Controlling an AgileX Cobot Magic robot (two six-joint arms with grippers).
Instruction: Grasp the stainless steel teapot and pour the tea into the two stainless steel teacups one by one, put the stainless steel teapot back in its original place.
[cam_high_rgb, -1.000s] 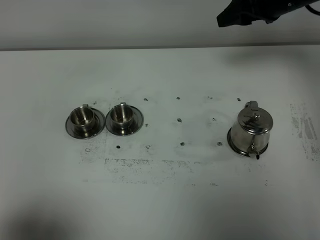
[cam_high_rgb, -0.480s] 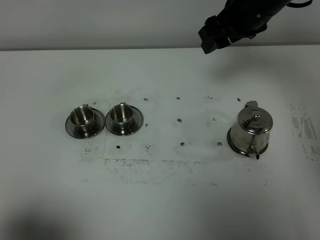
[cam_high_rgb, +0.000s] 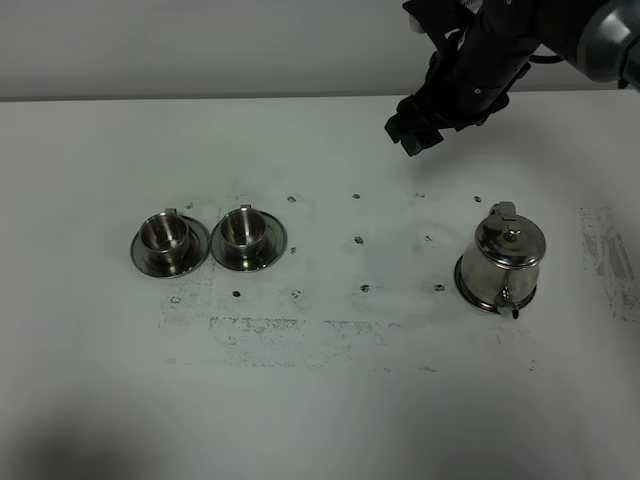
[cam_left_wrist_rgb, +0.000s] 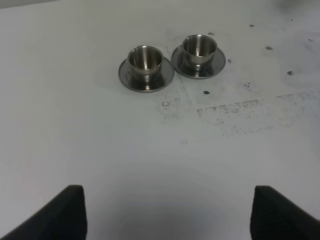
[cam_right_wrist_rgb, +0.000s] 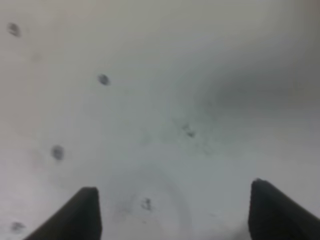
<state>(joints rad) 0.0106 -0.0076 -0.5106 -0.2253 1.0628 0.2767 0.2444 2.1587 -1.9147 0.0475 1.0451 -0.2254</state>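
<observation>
The stainless steel teapot (cam_high_rgb: 503, 262) stands on its round base at the right of the white table, lid on, spout toward the front. The two stainless steel teacups (cam_high_rgb: 163, 237) (cam_high_rgb: 243, 231) sit on saucers side by side at the left; the left wrist view shows them too (cam_left_wrist_rgb: 145, 60) (cam_left_wrist_rgb: 199, 47). No tea shows. My right gripper (cam_high_rgb: 412, 130) hangs open in the air behind and left of the teapot, holding nothing; its fingertips (cam_right_wrist_rgb: 85, 212) frame bare table. My left gripper (cam_left_wrist_rgb: 167, 215) is open, well in front of the cups.
The white table (cam_high_rgb: 330, 400) has small dark screw holes (cam_high_rgb: 359, 241) and scuffed patches between the cups and the teapot. A pale wall runs along the table's far edge.
My right arm has come down and leftward from the top edge of the exterior view, now hanging over the table behind the teapot. Teapot and cups have not moved.
</observation>
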